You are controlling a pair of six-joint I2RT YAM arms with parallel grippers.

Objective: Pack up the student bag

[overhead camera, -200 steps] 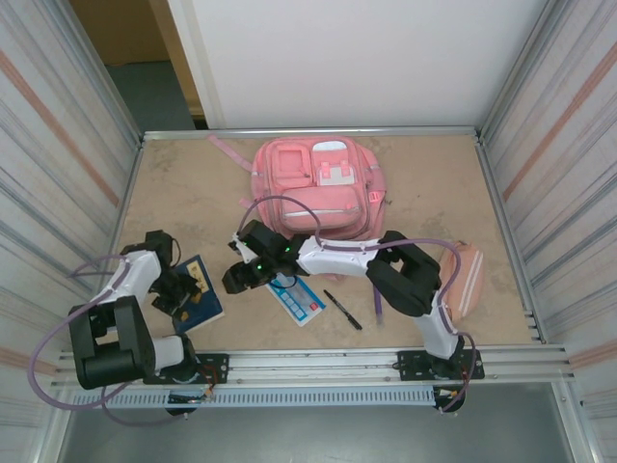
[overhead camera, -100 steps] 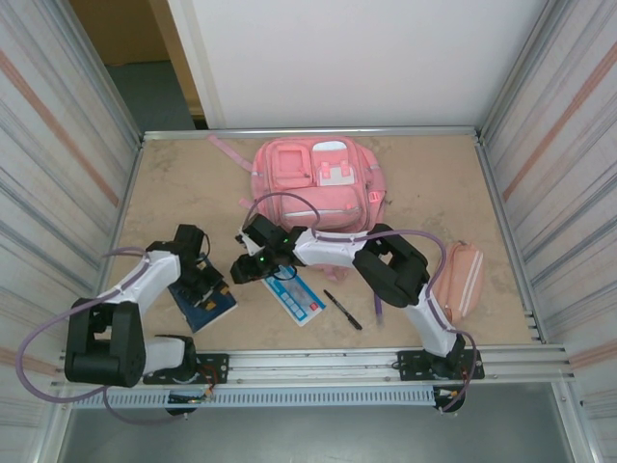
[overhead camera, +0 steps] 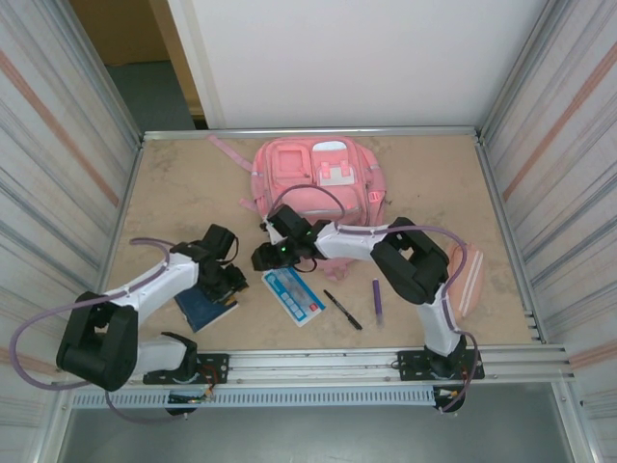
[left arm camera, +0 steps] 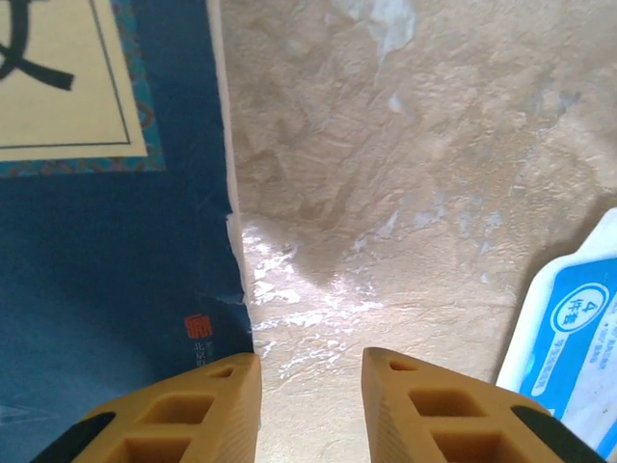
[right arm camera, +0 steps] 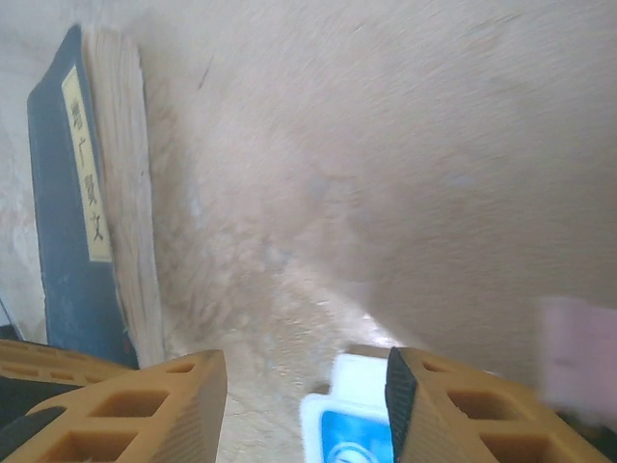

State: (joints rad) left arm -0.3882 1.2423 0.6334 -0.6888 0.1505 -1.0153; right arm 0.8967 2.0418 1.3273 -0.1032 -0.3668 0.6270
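Swung left gripper (overhead camera: 229,282) right to the edge of the book (overhead camera: 198,307) and pulled right gripper (overhead camera: 264,258) back toward the bag (overhead camera: 318,183) at the far middle of the table (overhead camera: 434,193), both jaws open and empty, with packing yet to start.

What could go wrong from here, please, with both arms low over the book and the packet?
1. The left pincer hangs at the book edge, one jaw over the cover, the other over bare table: closing might only nudge the book.
2. The right pincer hovers above the packet, close to the left one: the arms might collide.
3. Its cable loops over the bag: it might snag.
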